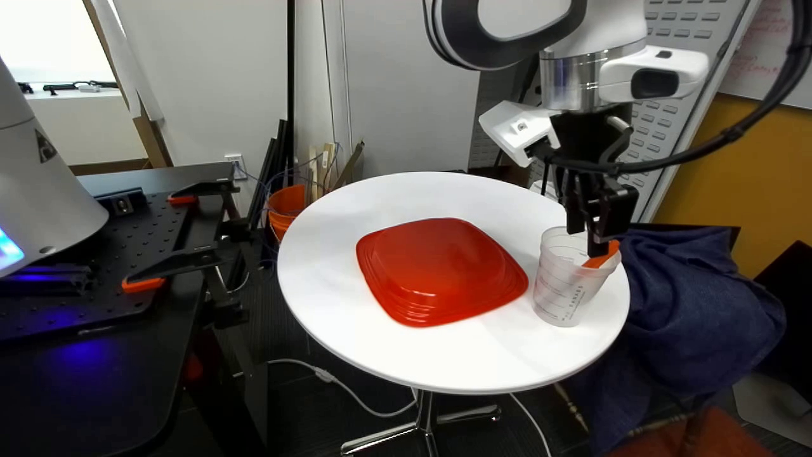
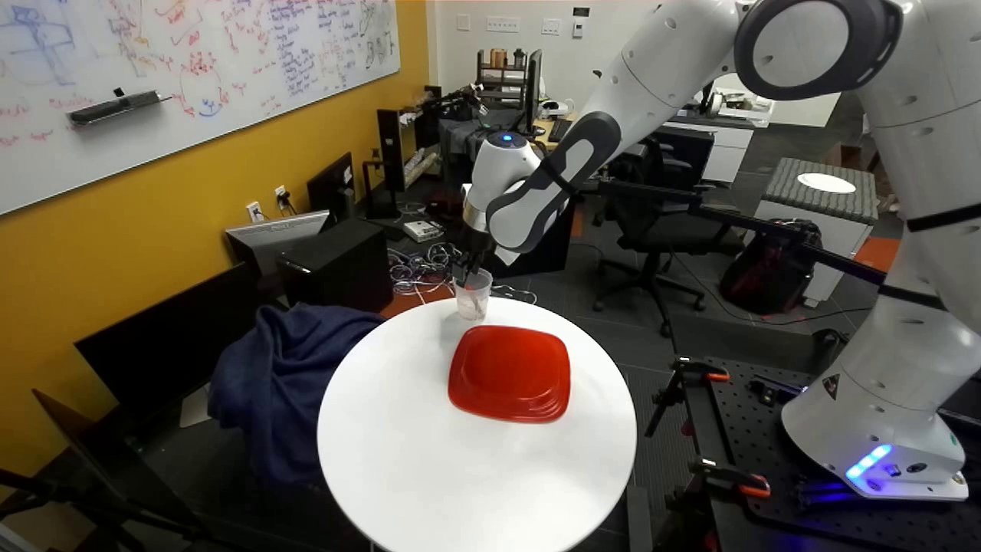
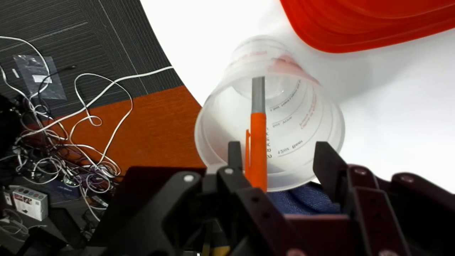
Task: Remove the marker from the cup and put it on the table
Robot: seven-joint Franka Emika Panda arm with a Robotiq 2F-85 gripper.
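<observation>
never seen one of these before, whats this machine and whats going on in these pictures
The machine is a robot arm ending in a two-fingered gripper, which works like a pincher. Two pictures come from cameras outside the robot, viewing the scene from different places; the close-up comes from its wrist, looking past the gripper into a cloudy plastic cup. That cup stands on a round white table, beside a square red plate. An orange marker with a grey end leans inside the cup. Nothing seems to be held: the gripper is open, and in the wrist view the marker shows in its gap.
</observation>
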